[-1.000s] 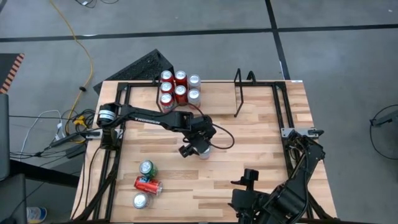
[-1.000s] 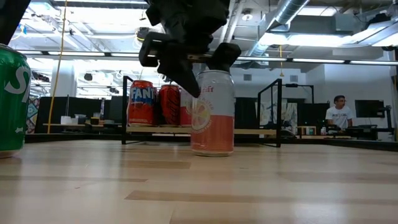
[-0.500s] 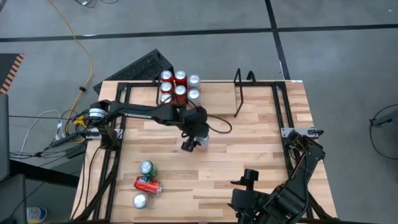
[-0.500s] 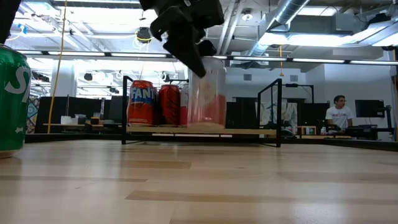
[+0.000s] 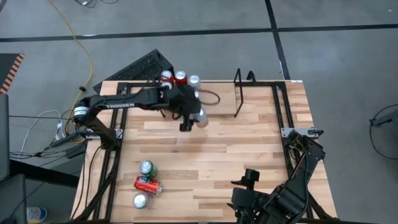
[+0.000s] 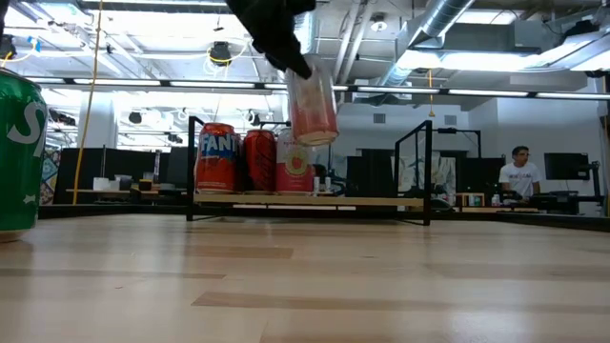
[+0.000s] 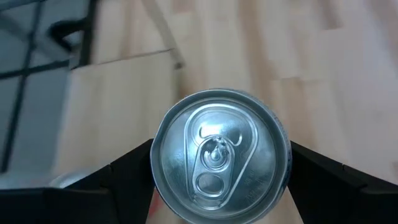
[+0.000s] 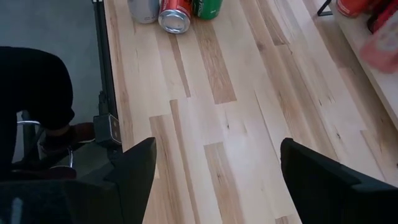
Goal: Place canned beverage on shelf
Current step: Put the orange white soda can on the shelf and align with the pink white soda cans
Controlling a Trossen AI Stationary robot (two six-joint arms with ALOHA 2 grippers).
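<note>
Light: bright and even, from ceiling strips [image 6: 496, 92] seen across the room.
Shadows: soft on my surface [image 5: 249, 149].
Blur: the can [image 6: 313, 107] I carry smears; wood behind it is unfocused.
Glare: can lid [image 7: 221, 155] shines.

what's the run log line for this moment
left pincer: shut on pink can, lifted above table near shelf | right pincer: open, idle at near edge | three cans remain on table
</note>
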